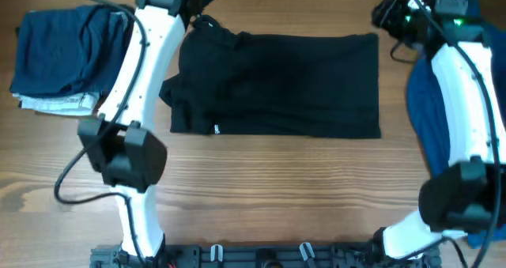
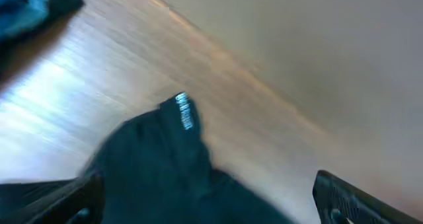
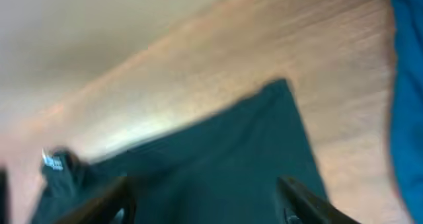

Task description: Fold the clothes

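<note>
Overhead, the black shirt lay mid-worktop, folded to a rough rectangle with its left end bunched. The navy pile sat stacked far left and the blue one waited on the right. My left hand and right hand both hung spread apart at the shirt's far edge. More folds were due, I judged.
</note>
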You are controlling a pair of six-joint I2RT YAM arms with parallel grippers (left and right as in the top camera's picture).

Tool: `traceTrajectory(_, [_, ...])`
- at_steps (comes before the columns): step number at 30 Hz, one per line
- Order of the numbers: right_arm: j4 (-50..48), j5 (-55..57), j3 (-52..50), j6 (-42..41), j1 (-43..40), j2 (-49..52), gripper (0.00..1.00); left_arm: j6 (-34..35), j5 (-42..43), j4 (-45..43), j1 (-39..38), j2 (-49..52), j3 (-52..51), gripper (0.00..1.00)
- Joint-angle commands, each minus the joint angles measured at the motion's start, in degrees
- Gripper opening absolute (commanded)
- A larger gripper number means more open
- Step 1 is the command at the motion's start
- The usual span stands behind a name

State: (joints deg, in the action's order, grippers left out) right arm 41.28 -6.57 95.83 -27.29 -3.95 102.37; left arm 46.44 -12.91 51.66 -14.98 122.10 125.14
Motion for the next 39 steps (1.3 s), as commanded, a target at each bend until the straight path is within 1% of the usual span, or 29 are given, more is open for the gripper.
traceTrajectory(1, [-3.1,2.4,1.5,-9.5,-0.4,5.5,0.66,17.0,1.6,-4.3,1.1,3.1,2.6,0.99])
traceTrajectory(2, [-3.4,2.6,1.5,-10.4,-0.4,6.6,0.65,18.9,1.5,-5.4,1.1,4.0,2.6,0.97])
traceTrajectory(6, [-4.1,2.7,1.5,-10.4,-0.4,10.8,0.64,27.6,1.3,-8.0,1.1,9.4,2.6,0.81])
traceTrajectory(7, [-4.3,2.8,1.5,-10.4,-0.4,11.6,0.64,28.0,1.4,-8.4,1.2,10.6,2.6,0.78])
traceTrajectory(10, [-4.8,3.6,1.4,-10.4,-0.4,13.4,0.64,28.4,1.4,-9.1,1.4,14.0,2.6,0.77])
traceTrajectory(11, [-5.0,3.6,1.4,-10.3,-0.4,14.1,0.64,29.5,1.8,-9.3,1.5,15.7,2.6,0.77])
traceTrajectory(15, [-5.1,4.0,1.3,-10.2,-0.4,15.0,0.64,29.5,5.2,-12.5,2.4,19.8,2.6,0.76])
traceTrajectory(22, [-5.3,4.1,1.3,-10.2,-0.4,15.0,0.63,29.5,5.8,-14.1,3.3,23.2,2.6,0.75])
traceTrajectory(29, [-5.2,5.1,1.3,-10.2,-0.4,15.0,0.62,29.3,6.9,-15.2,3.6,26.0,2.6,0.67])
traceTrajectory(33, [-5.0,5.3,1.3,-10.2,-0.4,15.0,0.61,29.0,6.9,-16.7,3.7,26.3,2.6,0.54])
traceTrajectory(34, [-4.9,5.3,1.3,-10.2,-0.4,15.0,0.61,29.0,6.8,-17.0,3.7,26.6,2.6,0.48])
traceTrajectory(36, [-4.4,5.3,1.3,-10.1,-0.4,15.0,0.61,29.0,6.9,-17.4,3.9,27.3,2.6,0.29])
traceTrajectory(37, [-4.4,5.5,1.3,-10.1,-0.4,15.0,0.61,29.0,6.9,-17.4,4.0,27.3,2.6,0.25])
traceTrajectory(38, [-4.4,5.5,1.3,-10.0,-0.4,15.0,0.60,28.9,6.8,-17.7,4.0,27.4,2.6,0.13])
traceTrajectory(39, [-4.4,5.5,1.3,-10.0,-0.4,15.0,0.60,28.4,6.9,-18.2,4.0,27.4,2.6,0.07])
